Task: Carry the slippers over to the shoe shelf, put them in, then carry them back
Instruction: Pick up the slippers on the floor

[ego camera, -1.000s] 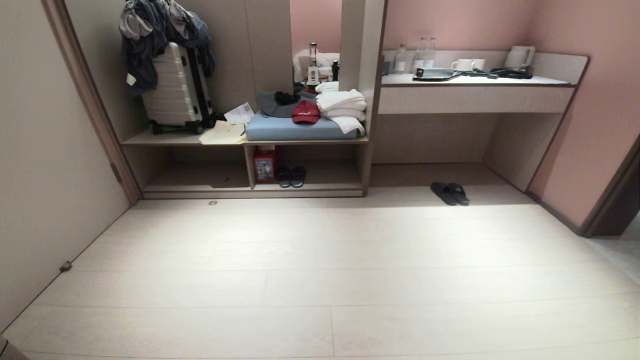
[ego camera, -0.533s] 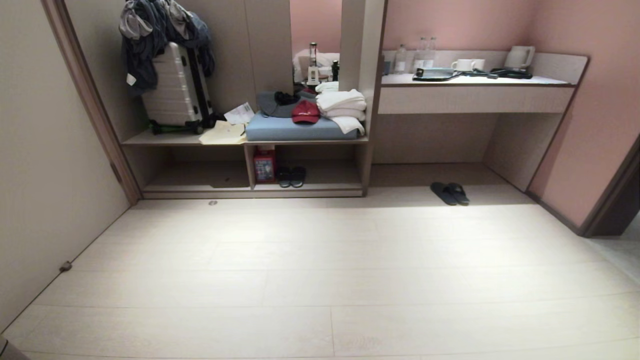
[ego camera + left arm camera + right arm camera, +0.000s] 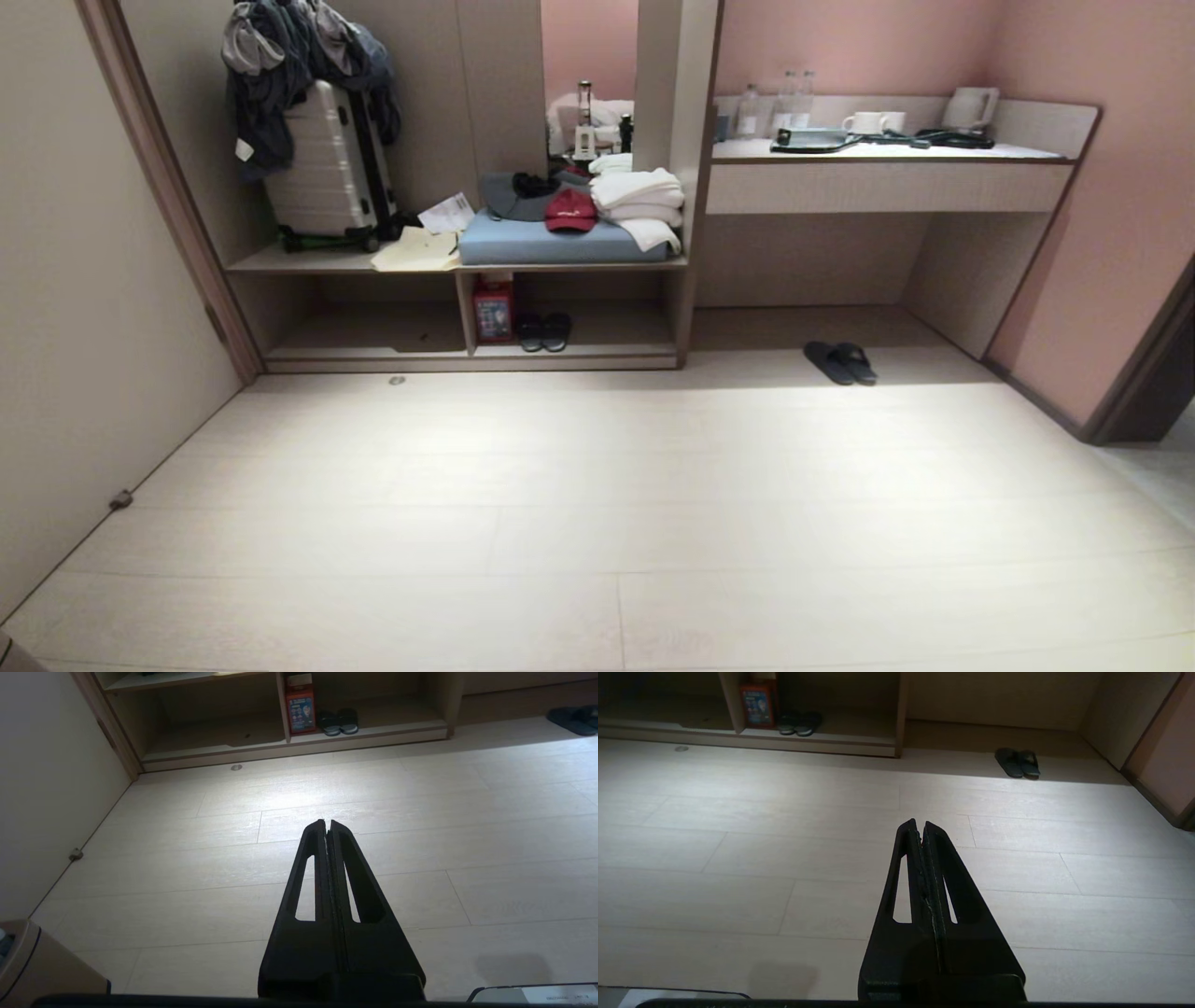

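The slippers (image 3: 840,362), a plain dark pair, lie side by side on the pale floor under the desk counter, to the right of the shoe shelf (image 3: 616,348). They also show in the right wrist view (image 3: 1017,763) and at the edge of the left wrist view (image 3: 572,718). The shoe shelf is the low open cubby of the wood-grain unit, with an upright divider. Neither gripper appears in the head view. My left gripper (image 3: 327,822) and right gripper (image 3: 920,822) both hang shut and empty over bare floor, far from the slippers.
Another dark pair with pale sole edges (image 3: 544,330) and a red box (image 3: 493,309) stand inside the cubby. Above it are a suitcase (image 3: 327,163) and folded clothes (image 3: 639,196). The desk counter (image 3: 887,173) is at the right, a wall (image 3: 84,373) at the left, a door frame (image 3: 1144,373) at the far right.
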